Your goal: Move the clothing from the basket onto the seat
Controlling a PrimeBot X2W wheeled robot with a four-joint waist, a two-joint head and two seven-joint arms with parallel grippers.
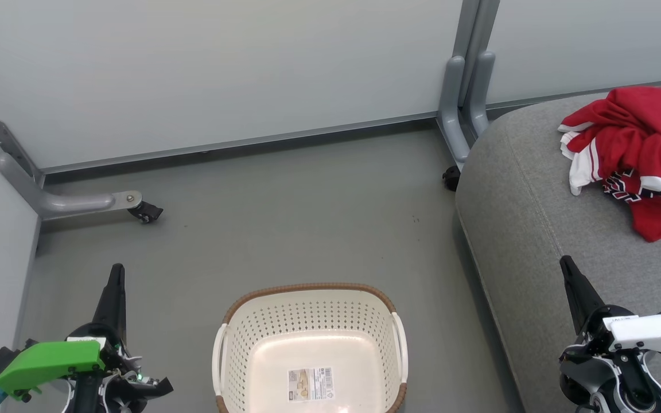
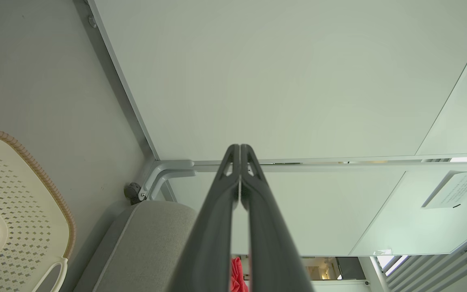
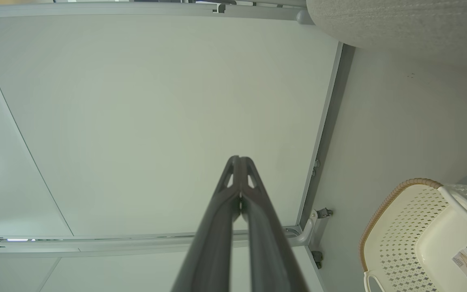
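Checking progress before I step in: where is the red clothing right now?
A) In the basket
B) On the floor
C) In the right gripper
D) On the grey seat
D: the red clothing lies bunched on the seat, while the visible floor of the basket is bare but for a label.

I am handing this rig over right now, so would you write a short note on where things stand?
Left gripper: shut, empty, low beside the basket.
Right gripper: shut, empty, over the front edge of the seat.
Clothing: a red heap with white trim lying on the seat, apart from both grippers.
Basket: on the floor between the grippers; what shows of its inside holds just a paper label.
Done: the clothing is on the seat, by the look of it.
Left: nothing apparent; perhaps check the basket's near end, cut off in the head view.
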